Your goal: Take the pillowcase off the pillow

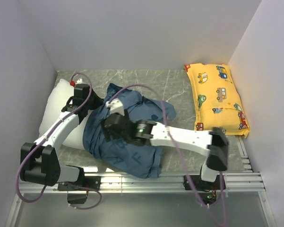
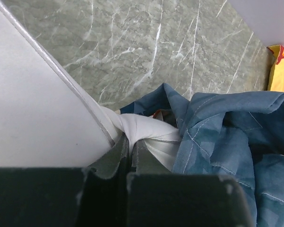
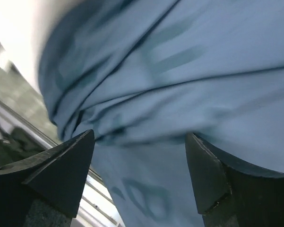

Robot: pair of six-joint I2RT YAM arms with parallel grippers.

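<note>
The dusty-blue pillowcase [image 1: 127, 137] lies bunched over the right part of the white pillow [image 1: 56, 106], whose left end is bare. My left gripper [image 1: 95, 101] is shut on a pinched bit of the white pillow's edge, right beside the blue pillowcase [image 2: 236, 137]. My right gripper [image 1: 104, 130] is open over the pillowcase; its wide-apart fingertips [image 3: 80, 156] hover close above the blue fabric [image 3: 170, 90], holding nothing.
A yellow car-print pillow [image 1: 218, 97] lies at the back right against the white wall. The grey marble tabletop [image 1: 156, 78] shows behind the pillows. A metal rail [image 1: 179, 179] runs along the near edge. White walls enclose left, back and right.
</note>
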